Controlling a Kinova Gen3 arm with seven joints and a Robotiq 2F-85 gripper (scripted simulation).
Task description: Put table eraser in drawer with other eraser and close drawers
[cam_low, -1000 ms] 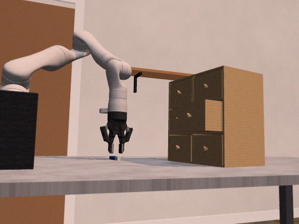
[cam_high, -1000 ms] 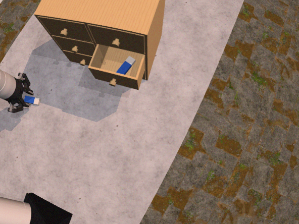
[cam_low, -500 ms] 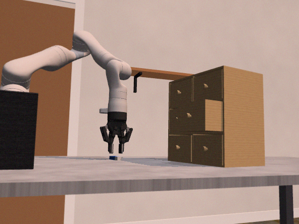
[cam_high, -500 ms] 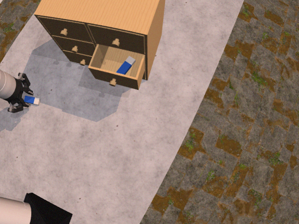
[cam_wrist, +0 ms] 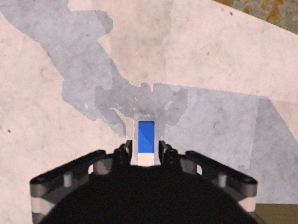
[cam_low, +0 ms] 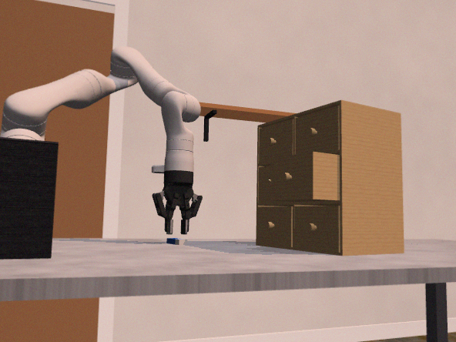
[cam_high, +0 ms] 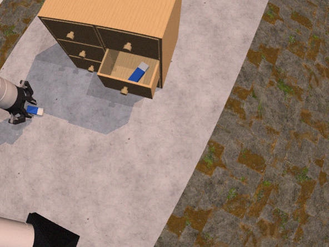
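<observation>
The light-brown, box-shaped wooden chest (cam_high: 111, 14) (cam_low: 371, 177) shows fine grain and a matt finish. Below it, the pale grey tabletop (cam_high: 111, 172) (cam_low: 216, 262) (cam_wrist: 40, 170) looks like mottled, matt stone. Left of the chest in the exterior view, the white, rounded arm (cam_high: 6, 93) (cam_low: 179, 142) looks like smooth plastic.

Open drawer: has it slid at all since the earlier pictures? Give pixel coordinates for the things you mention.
No. The open drawer (cam_high: 139, 90) (cam_low: 326, 176) sticks out from the front of the chest (cam_high: 105, 16) (cam_low: 371, 177) just as far as before.
</observation>
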